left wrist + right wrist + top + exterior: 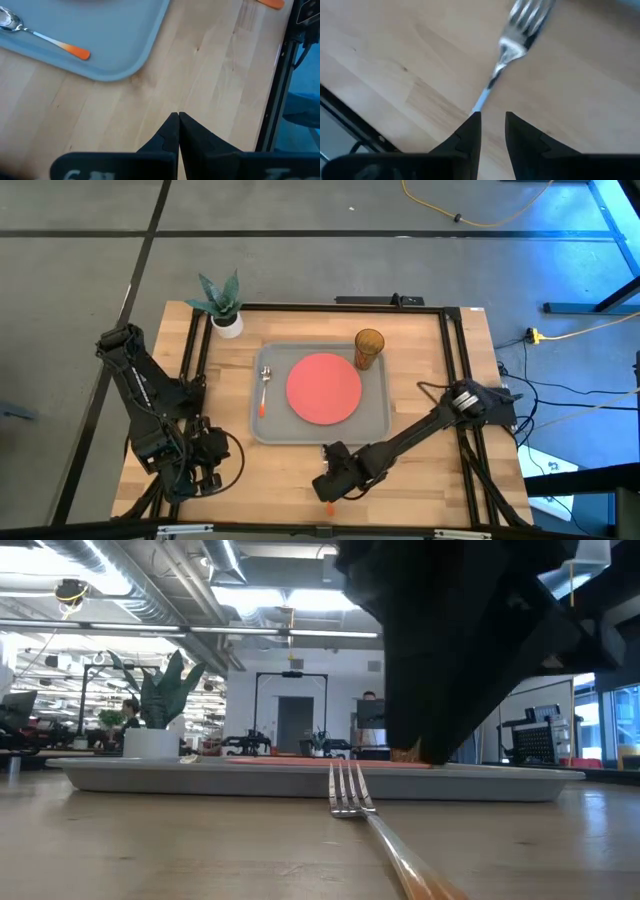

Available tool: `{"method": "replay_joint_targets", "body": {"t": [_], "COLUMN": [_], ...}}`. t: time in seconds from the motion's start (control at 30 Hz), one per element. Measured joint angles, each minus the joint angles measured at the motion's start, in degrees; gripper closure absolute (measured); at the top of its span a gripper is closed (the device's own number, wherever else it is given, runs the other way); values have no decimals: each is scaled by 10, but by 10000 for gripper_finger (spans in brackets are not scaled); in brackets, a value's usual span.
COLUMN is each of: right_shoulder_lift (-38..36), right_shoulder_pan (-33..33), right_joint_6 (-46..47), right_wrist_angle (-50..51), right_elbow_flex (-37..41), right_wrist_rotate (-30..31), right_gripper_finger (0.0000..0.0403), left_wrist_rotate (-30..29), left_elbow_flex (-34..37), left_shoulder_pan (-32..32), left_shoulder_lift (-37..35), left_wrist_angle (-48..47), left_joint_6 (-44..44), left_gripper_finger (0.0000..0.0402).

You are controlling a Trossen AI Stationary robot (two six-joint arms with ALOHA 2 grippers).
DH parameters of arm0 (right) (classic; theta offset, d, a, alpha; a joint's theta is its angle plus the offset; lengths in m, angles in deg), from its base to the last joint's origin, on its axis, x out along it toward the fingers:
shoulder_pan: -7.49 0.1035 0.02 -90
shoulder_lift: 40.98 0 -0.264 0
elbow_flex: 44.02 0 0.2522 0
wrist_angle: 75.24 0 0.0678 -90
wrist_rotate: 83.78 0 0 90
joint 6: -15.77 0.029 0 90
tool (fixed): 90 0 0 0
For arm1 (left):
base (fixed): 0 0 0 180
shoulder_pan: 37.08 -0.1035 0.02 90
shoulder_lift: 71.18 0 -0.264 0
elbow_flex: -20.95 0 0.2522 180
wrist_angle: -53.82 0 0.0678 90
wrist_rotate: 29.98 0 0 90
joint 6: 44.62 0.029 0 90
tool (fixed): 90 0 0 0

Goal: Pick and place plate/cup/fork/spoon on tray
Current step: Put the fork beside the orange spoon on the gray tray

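Note:
The fork (512,47) lies flat on the wooden table near its front edge, tines toward the tray (255,430) and orange handle tip (330,507) toward the near edge. My right gripper (492,120) stands over the fork's shaft with its fingers a little apart. The coral-red plate (323,388) lies on the middle of the tray. The amber cup (368,348) stands at the tray's far right corner, and the spoon (264,390) lies along its left side. My left gripper (178,120) is shut and empty at the front left. My right gripper comes from above, slanting down over the fork's shaft (482,100). The shaft runs up to one fingertip (472,122) and passes out of sight under it, not through the gap. I cannot tell whether the finger touches it. The fork lies flat on the table.
A small potted plant (222,305) stands at the table's far left, beside the tray. A black frame runs around the table's edge (455,380). Bare wood shows between the tray and the near edge.

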Motion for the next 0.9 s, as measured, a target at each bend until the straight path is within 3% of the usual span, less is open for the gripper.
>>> {"method": "replay_joint_targets", "body": {"t": [0.2,0.37,0.9], "right_shoulder_lift": [60,100,135], "right_shoulder_pan": [-3,-8,-19], "right_joint_6": [-26,-28,3], "right_wrist_angle": [126,147,187], "right_elbow_flex": [-121,-189,-212], "right_wrist_rotate": [-4,15,9], "right_gripper_finger": [314,314,314], "left_wrist_rotate": [0,0,-1], "left_elbow_flex": [0,0,0], "left_shoulder_pan": [0,0,0], "left_shoulder_lift": [0,0,0], "left_wrist_angle": [0,0,0], "left_joint_6": [0,0,2], "left_gripper_finger": [401,401,401]}}
